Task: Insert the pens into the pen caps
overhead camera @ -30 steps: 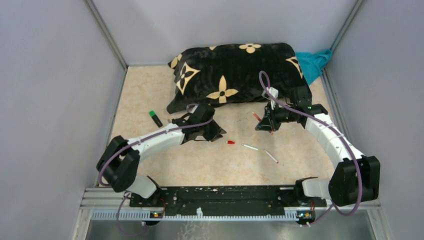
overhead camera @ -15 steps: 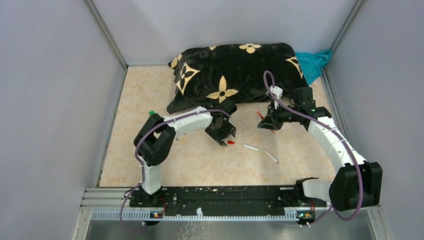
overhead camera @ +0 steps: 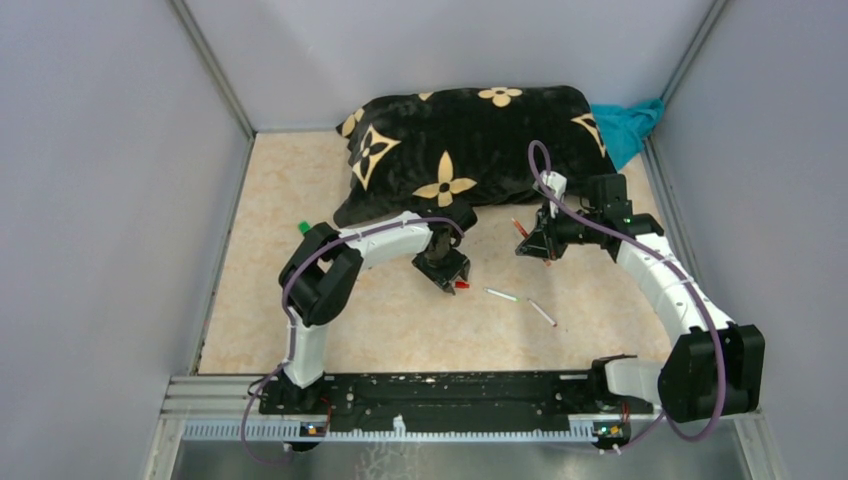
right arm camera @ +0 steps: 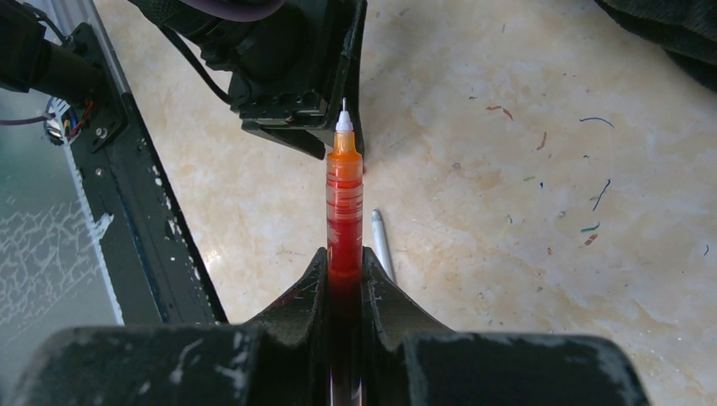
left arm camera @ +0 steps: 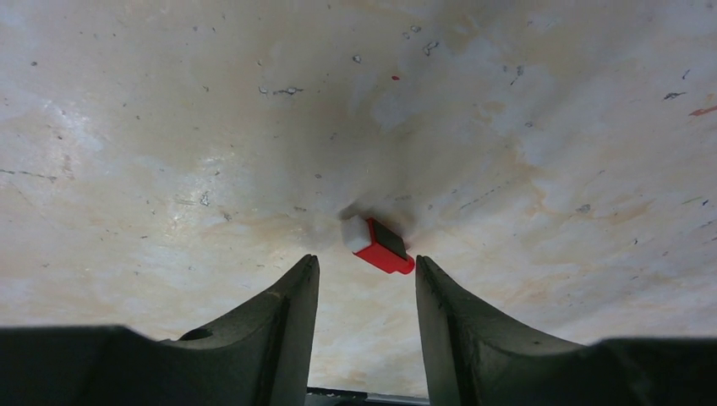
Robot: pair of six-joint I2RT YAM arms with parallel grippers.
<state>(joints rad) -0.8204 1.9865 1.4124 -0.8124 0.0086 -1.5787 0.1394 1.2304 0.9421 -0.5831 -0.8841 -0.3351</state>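
Note:
A small red pen cap [left arm camera: 379, 245] with a white end lies on the table just beyond my left gripper's [left arm camera: 365, 262] fingertips, nearer the right finger. That gripper is open and empty, and from above it hangs over the red cap [overhead camera: 461, 285]. My right gripper [right arm camera: 344, 254] is shut on a red pen [right arm camera: 344, 194] whose white tip points toward the left arm. From above, the right gripper [overhead camera: 533, 245] holds the red pen [overhead camera: 517, 228] above the table. Two white pens [overhead camera: 501, 295] [overhead camera: 541, 312] lie below it. The marker's green end [overhead camera: 303, 228] peeks out behind the left arm.
A black pillow [overhead camera: 470, 145] with tan flowers fills the back of the table, with a teal cloth [overhead camera: 625, 125] at its right corner. Grey walls close in both sides. The black base rail [overhead camera: 430, 395] runs along the near edge.
The left arm has folded in and lowered its gripper to the red cap, with its jaws wider than before but now closing. The right gripper rose slightly, still holding the red pen.

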